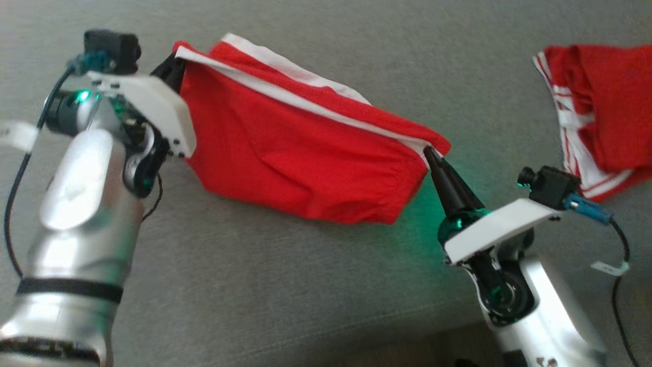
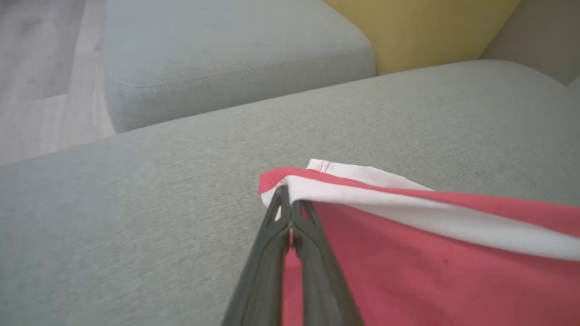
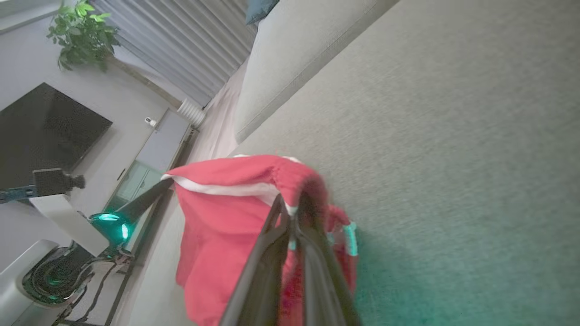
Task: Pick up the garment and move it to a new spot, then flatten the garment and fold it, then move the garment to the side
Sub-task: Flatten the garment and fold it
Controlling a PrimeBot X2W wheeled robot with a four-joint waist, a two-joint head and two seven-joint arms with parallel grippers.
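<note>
Two corners of the garment (image 1: 305, 158) are pinched, jaws closed on cloth: left gripper (image 1: 174, 66), right gripper (image 1: 428, 151). It stretches between them over the sofa (image 1: 305, 285); a second garment (image 1: 606, 117) lies right.

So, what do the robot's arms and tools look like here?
Both arms are silvery metal; the left arm bears a black band. Each wrist has a white plate, a small black camera with a blue plug and black cable, and green lights. The left tool and right tool are long, tapering dark fingers.
</note>
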